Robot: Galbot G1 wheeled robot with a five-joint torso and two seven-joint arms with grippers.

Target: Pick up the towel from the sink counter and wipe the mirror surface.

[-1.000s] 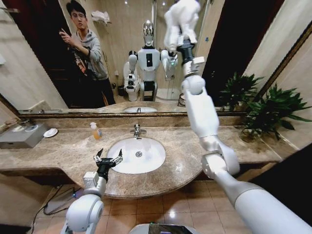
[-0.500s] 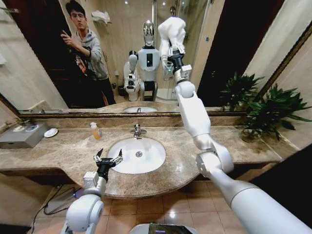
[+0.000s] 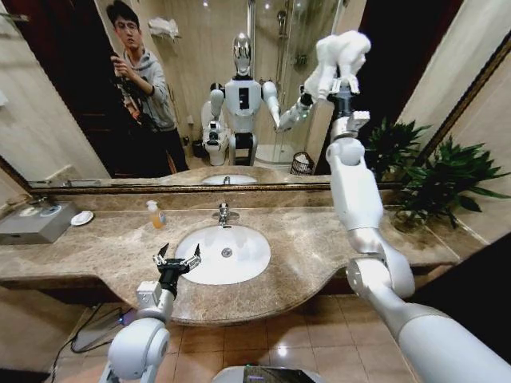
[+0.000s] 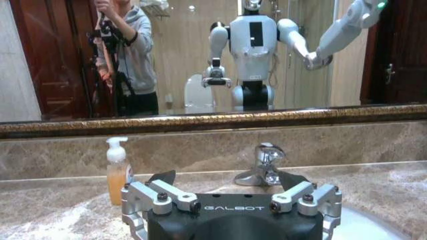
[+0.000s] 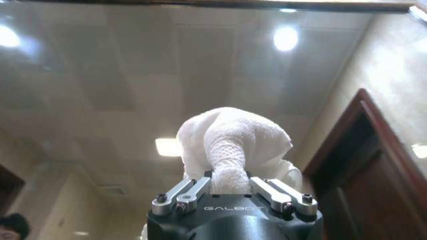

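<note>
The white towel [image 3: 342, 52] is bunched in my right gripper [image 3: 343, 78], which is shut on it and holds it high against the mirror [image 3: 200, 48], right of my reflection. In the right wrist view the towel [image 5: 233, 142] bulges out past the shut right gripper [image 5: 231, 184], with the mirror [image 5: 100, 75] glass reflecting the ceiling lights. My left gripper [image 3: 177, 260] hangs open over the sink counter [image 3: 120, 247], at the front left of the basin. The left wrist view shows the left gripper [image 4: 227, 187] empty, facing the tap.
On the counter are the oval basin [image 3: 226, 253], a chrome tap [image 3: 224, 212], a soap bottle [image 3: 156, 214], a small dish [image 3: 82, 217] and a grey box [image 3: 36, 222] at far left. Potted plants [image 3: 443, 183] stand at the right end.
My right arm has swept the towel to the right across the mirror, from beside my reflection's head. The left arm has stayed still.
</note>
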